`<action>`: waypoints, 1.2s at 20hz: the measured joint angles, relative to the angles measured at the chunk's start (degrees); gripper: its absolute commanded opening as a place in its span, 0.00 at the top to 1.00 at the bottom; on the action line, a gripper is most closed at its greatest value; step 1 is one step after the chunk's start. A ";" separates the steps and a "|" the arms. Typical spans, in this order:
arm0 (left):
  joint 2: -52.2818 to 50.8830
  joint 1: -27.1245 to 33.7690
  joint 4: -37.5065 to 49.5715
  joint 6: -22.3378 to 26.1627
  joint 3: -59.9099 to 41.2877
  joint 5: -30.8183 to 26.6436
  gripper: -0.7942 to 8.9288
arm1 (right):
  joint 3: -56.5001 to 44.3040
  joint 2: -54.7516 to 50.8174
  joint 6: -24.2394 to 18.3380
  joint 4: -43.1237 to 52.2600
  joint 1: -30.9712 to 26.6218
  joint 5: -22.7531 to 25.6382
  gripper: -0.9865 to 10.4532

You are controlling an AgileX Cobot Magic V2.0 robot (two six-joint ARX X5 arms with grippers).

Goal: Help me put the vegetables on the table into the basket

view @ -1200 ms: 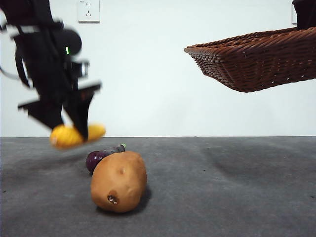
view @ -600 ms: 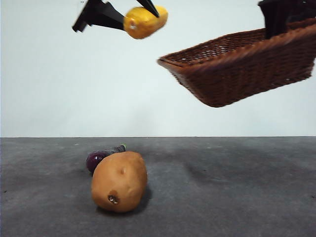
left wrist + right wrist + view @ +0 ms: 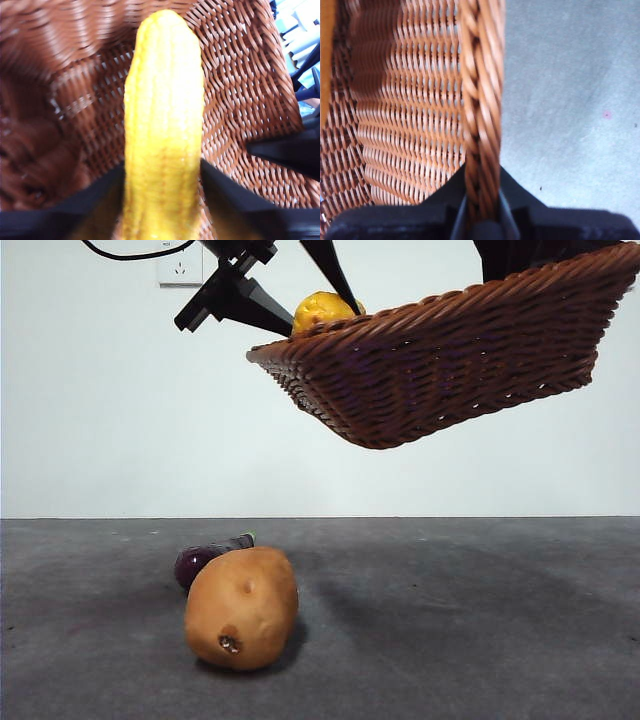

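Your right gripper (image 3: 481, 212) pinches the wicker basket (image 3: 450, 360) by its braided rim, tilted in mid-air to catch the bumpy yellow vegetable (image 3: 162, 125) clamped over it by your left gripper (image 3: 162, 195), while potato (image 3: 241, 607) and eggplant (image 3: 200, 558) wait on the table (image 3: 480, 630).

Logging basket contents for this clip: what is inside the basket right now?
Only the yellow vegetable, gripped by the left gripper, hangs over the weave of the basket. Basket floor hidden in the front view. Potato and eggplant lie on the table.
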 measured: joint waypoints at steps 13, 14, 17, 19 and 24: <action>-8.79 -1.68 -10.43 6.75 -0.04 -3.06 0.40 | 0.00 0.00 -2.10 -3.19 -4.50 4.07 0.93; -10.01 -2.91 -13.97 8.57 -0.02 -5.46 0.40 | 0.02 0.00 -2.51 -3.21 -5.64 4.09 0.93; -10.27 -7.15 -24.06 13.46 -0.04 -13.27 0.40 | 0.00 0.00 -4.13 -3.30 -9.55 4.09 0.93; -9.75 -8.41 -26.64 14.43 -0.04 -14.27 0.40 | 0.00 0.00 -4.81 -3.32 -11.93 4.11 0.93; -9.09 -10.99 -26.97 13.92 -0.04 -17.25 0.40 | 0.00 0.00 -6.91 -4.11 -18.21 4.11 0.93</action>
